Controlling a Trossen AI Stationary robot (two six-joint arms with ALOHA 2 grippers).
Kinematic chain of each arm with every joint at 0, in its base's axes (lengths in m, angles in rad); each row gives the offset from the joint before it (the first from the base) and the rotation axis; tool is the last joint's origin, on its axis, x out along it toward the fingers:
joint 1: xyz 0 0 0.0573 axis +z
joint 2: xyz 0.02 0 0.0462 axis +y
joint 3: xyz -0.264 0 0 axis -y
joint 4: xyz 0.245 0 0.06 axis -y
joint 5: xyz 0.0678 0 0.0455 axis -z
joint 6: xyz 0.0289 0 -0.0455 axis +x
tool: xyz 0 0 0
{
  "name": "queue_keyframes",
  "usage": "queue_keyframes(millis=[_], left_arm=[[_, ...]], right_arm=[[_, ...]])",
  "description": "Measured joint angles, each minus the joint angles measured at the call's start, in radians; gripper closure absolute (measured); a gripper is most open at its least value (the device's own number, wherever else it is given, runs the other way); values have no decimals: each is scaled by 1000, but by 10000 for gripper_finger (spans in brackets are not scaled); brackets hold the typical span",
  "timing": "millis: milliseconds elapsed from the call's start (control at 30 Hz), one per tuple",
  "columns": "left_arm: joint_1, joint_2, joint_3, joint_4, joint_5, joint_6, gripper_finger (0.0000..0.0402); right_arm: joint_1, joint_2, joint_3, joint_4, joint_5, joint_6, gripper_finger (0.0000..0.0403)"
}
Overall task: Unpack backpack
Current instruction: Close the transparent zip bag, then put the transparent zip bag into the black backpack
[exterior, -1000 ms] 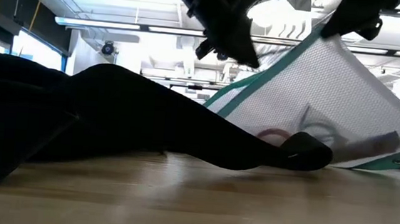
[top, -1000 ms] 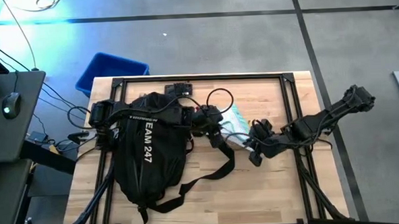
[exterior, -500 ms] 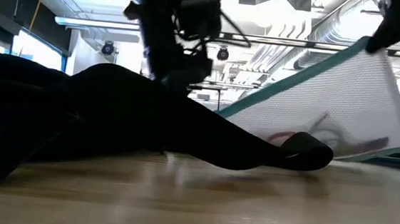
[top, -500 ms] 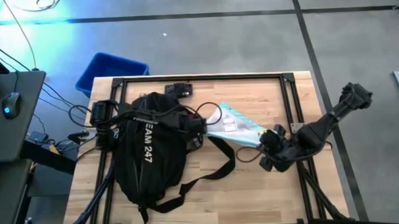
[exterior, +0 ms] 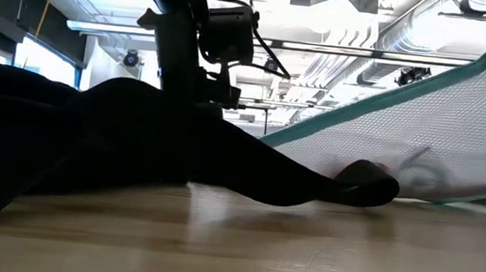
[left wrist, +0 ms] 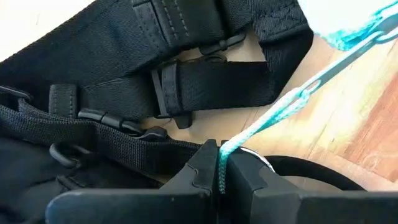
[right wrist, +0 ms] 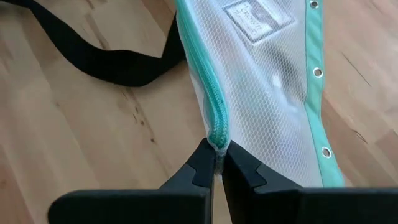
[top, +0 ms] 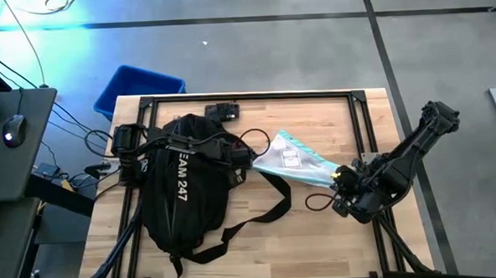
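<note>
White lettering reading "EAM 247" ran down one side of the backpack (top: 183,188) in the high view, its first letter hidden. The mesh pouch (top: 292,160) carried a small white label (right wrist: 258,15), its print too small to read. Nothing else was legible.

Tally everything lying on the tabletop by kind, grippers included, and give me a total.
Black backpack: 1
Mesh zip pouch with teal trim: 1
Small black device near the table's far edge: 1
Grippers: 2, the left gripper shut on the pouch's teal cord, the right gripper shut on the pouch's zipper end
Total: 5
</note>
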Motion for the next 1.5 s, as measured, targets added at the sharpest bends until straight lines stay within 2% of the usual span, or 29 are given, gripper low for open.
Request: queue_keyframes(millis=[200,300,400,533,600,700,800,933,1067,1200,1300,1400,1500], left_arm=[[-18,-26,-2,2,71,-1,401],[-36,-53,-2,-2,83,-18,401],[-48,-74,-3,2,86,-44,401],[-55,-77,-2,17,86,-66,401],[-57,-77,-2,25,87,-77,401],[-58,-77,-2,58,95,-89,401],[-58,-77,-2,116,140,-122,401],[-61,-79,5,140,233,-158,398],[-61,-118,59,112,346,-137,364],[-61,-191,135,-19,386,-148,309],[-74,-270,176,-173,398,-237,278],[-114,-359,181,-348,377,-413,267],[-169,-417,176,-586,271,-544,277]], right_arm=[[-7,0,0,-7,-11,-69,400],[-29,-1,29,-13,-75,-186,375],[-42,-2,74,-33,-124,-302,323],[-42,-2,135,-23,-130,-473,235],[-42,-2,148,43,-119,-549,193],[-42,5,127,184,-77,-571,141],[-49,25,65,294,-2,-505,110],[-63,41,1,310,72,-332,105],[-80,42,-16,300,96,-256,113],[-104,42,-16,316,113,-292,120],[-140,42,-16,343,111,-345,121],[-210,42,-16,412,90,-449,122],[-288,42,-16,504,81,-588,123]])
